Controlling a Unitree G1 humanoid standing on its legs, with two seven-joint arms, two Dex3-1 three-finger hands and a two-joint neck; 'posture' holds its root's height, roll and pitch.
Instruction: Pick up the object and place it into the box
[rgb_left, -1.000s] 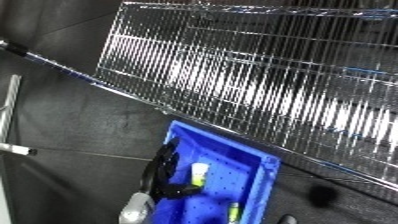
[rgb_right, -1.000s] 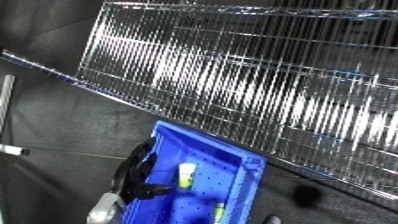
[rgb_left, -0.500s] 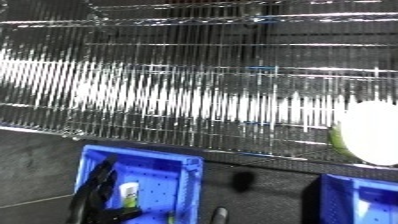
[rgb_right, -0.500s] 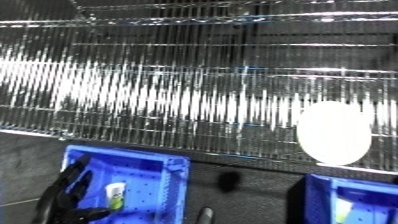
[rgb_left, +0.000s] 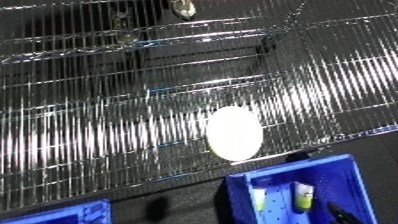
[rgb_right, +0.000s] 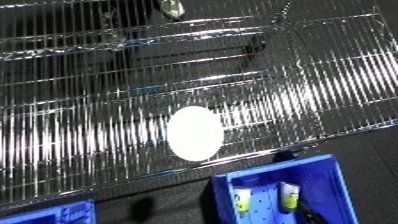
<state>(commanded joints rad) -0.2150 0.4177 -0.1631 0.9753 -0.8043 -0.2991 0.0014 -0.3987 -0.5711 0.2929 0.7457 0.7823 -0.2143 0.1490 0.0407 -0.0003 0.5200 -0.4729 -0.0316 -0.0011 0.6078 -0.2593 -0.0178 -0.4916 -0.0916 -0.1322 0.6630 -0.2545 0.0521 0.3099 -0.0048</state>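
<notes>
A white oval object (rgb_left: 234, 132) lies on the wire shelf (rgb_left: 107, 125), near its front edge and about mid-view. Just below and to its right, under the shelf's front edge, stands a blue bin (rgb_left: 293, 173) on the dark floor. Inside the bin are two small tubes (rgb_left: 304, 195). The black fingertip of my right hand shows over the bin's lower right corner in both eye views.
A second blue bin (rgb_left: 55, 214) peeks in at the lower left edge. A higher wire shelf level (rgb_right: 133, 37) runs across the top of the view, with a small shiny object (rgb_left: 182, 7) near the top edge. Dark floor lies between the bins.
The whole picture has swung and tilted, so the camera moved. The white object, at the right edge before, now sits mid-view; the bin with tubes now shows at the lower right.
</notes>
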